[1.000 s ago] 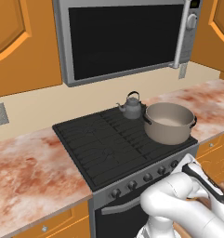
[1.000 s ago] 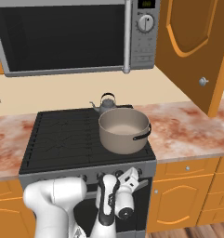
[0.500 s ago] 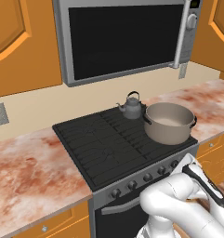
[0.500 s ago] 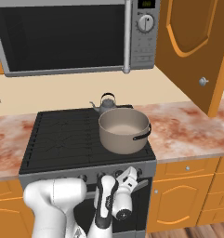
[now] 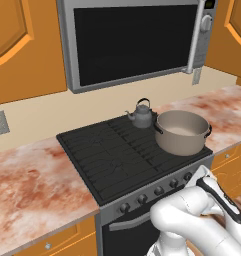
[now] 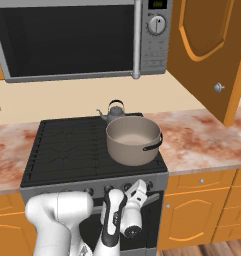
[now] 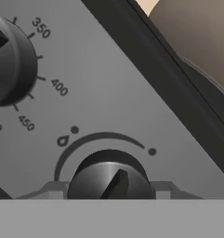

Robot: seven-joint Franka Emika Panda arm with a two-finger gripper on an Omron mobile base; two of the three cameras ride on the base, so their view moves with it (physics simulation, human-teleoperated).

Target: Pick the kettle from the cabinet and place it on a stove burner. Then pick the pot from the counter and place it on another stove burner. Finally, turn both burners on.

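Observation:
The small grey kettle [image 5: 141, 116] [image 6: 113, 111] stands on the back right burner of the black stove [image 5: 107, 155] [image 6: 67, 147]. On the front right burner, just in front of the kettle, sits the wide grey-beige pot [image 5: 182, 131] [image 6: 133, 140] [image 7: 201, 37]. My gripper [image 6: 140, 186] [image 7: 108, 190] is low at the stove's steel front, below the pot. Its fingertips [image 7: 50, 190] press both sides of a dark burner knob [image 7: 108, 179]. The marbled counter [image 5: 27, 185] [image 6: 202, 140] runs along both sides of the stove. The cabinet is in view.
A microwave [image 5: 132, 40] [image 6: 77, 37] hangs over the stove. An orange cabinet door [image 6: 207, 50] stands open at the right. Other knobs [image 5: 142, 198] [image 6: 109, 188] line the stove front, and a temperature dial [image 7: 6, 65] sits beside the gripped knob. Orange drawers [image 6: 202, 190] lie under the counter.
The jaws have come in from wide open onto the knob. The hand has stayed at the stove front; kettle and pot have not moved.

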